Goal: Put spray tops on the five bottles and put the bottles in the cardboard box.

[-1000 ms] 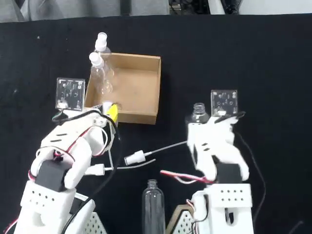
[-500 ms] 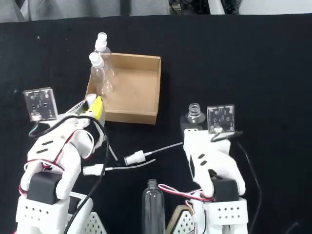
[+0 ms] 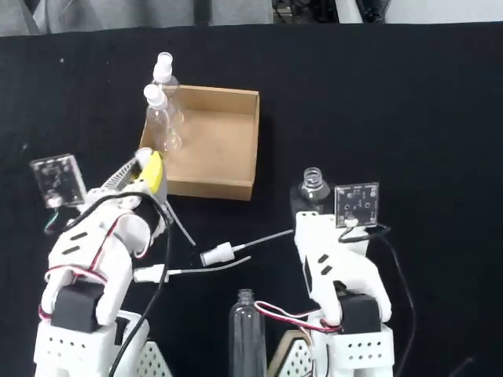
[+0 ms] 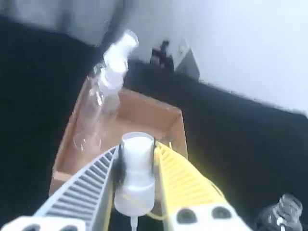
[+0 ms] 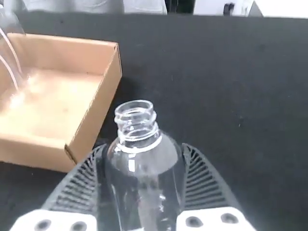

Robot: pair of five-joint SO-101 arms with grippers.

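My left gripper (image 4: 137,150) is shut on a white spray top (image 4: 136,166), held in front of the cardboard box (image 4: 144,113); in the high view this spray top (image 3: 147,161) hangs near the box's (image 3: 228,145) front left corner, its dip tube slanting down. My right gripper (image 5: 143,149) is shut on an open-necked clear bottle (image 5: 137,139), held upright to the right of the box (image 5: 57,96). From above, that bottle (image 3: 313,184) stands over the black table. Two capped bottles (image 3: 161,118) lean at the box's left side.
Two loose spray tops with long tubes lie on the black table, one (image 3: 219,254) between the arms and one (image 3: 152,274) by the left arm. Another open clear bottle (image 3: 247,334) lies at the front edge between the arm bases.
My left arm has swung left and back from the box front, carrying the spray top. My right arm has shifted the bottle slightly left.
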